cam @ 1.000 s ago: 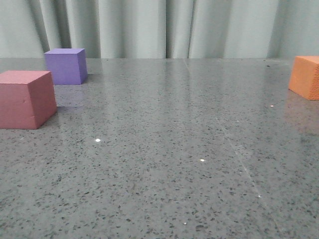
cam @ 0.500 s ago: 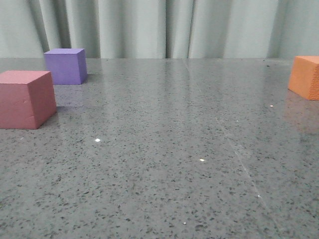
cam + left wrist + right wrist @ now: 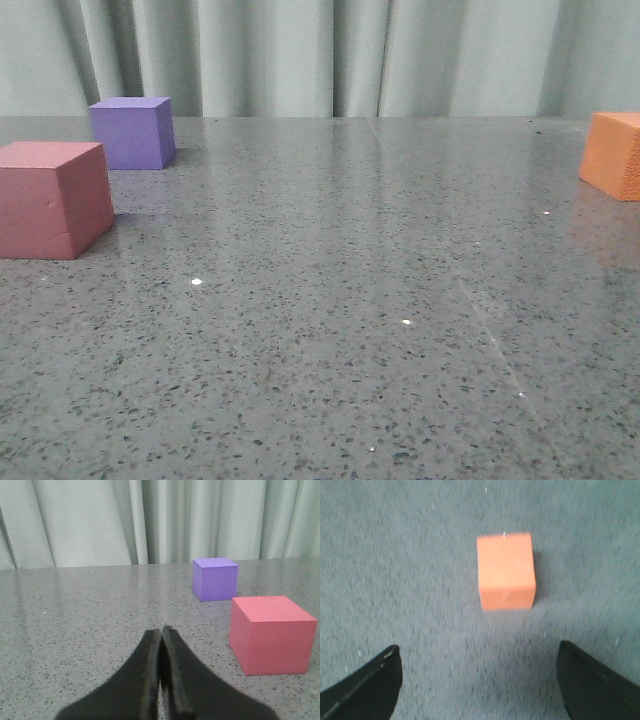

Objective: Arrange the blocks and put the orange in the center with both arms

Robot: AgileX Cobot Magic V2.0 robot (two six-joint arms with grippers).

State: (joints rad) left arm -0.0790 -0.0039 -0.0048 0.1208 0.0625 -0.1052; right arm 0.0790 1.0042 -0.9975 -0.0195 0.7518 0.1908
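The orange cube (image 3: pixel 614 155) sits at the far right of the speckled grey table, cut by the frame edge. The right wrist view shows it (image 3: pixel 505 571) from above, beyond my right gripper (image 3: pixel 479 650), whose fingers are spread wide and hold nothing. The dull red-pink cube (image 3: pixel 52 198) stands at the left, with the purple cube (image 3: pixel 133 132) just behind it. In the left wrist view my left gripper (image 3: pixel 161 630) is shut and empty, low over the table, beside the red-pink cube (image 3: pixel 270 633) and short of the purple cube (image 3: pixel 215 578). Neither gripper shows in the front view.
A pale green pleated curtain (image 3: pixel 320 55) hangs behind the table's far edge. Bare speckled tabletop (image 3: pixel 340 300) lies between the left pair of cubes and the orange cube.
None in the front view; the three cubes stay in place.
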